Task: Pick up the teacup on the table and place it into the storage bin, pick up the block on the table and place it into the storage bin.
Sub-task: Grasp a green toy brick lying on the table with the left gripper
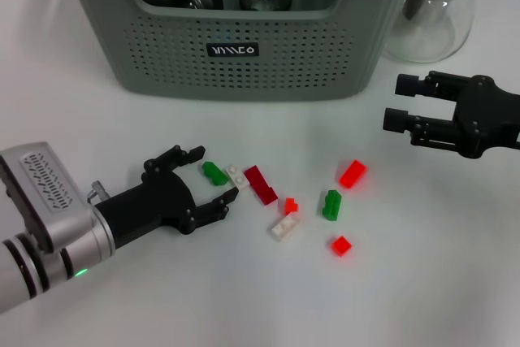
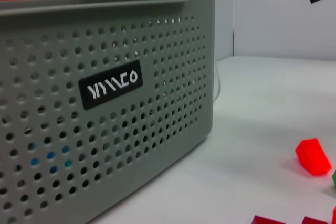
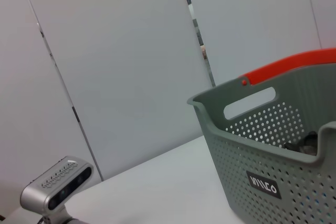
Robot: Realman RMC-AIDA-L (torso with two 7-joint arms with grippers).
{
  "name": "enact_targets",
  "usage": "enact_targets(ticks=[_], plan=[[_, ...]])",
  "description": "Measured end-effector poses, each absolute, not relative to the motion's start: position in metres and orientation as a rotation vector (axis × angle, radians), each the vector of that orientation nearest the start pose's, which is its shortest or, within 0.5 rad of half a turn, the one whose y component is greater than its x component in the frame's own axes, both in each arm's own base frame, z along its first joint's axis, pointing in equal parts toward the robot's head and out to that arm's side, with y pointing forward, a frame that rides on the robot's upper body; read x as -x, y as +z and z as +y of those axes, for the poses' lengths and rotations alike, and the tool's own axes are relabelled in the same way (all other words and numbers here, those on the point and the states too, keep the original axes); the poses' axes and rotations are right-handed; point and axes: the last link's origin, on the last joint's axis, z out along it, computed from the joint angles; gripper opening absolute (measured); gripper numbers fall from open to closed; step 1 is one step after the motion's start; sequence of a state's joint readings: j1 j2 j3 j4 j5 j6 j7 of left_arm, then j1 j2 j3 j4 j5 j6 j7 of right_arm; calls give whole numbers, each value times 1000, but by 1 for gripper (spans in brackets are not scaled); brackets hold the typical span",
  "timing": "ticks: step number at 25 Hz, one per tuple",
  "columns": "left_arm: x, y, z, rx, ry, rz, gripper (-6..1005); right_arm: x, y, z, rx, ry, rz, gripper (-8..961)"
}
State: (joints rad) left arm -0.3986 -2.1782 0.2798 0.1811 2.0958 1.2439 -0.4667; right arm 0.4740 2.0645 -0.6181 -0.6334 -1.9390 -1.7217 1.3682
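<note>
**L gripper at the blocks, bin at top centre**

L gripper [image 1: 218, 175] is lying low at lower left of frame, fingers apart around a green block [image 1: 215, 173], tips closing on it. R gripper [image 1: 400, 101] is hovering at right edge, fingers apart, holding nothing. Storage bin [image 1: 244, 58] is sitting top centre w/ dark glassware inside. Glass carafe [image 1: 432, 14] is standing just beside the bin, upper right. Other blocks are lying scattered mid-frame.
</note>
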Motion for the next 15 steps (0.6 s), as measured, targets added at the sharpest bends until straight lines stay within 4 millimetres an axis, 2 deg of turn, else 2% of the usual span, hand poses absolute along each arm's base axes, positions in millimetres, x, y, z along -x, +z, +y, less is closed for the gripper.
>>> enact_targets(ticks=[10,15], plan=[[323,-102,257,2436,-526,-411,726,-268,15,303,2708,917,666,727],[323,-102,260,2436,-519,-413,544,-269,15,303,2706,917,667,728]])
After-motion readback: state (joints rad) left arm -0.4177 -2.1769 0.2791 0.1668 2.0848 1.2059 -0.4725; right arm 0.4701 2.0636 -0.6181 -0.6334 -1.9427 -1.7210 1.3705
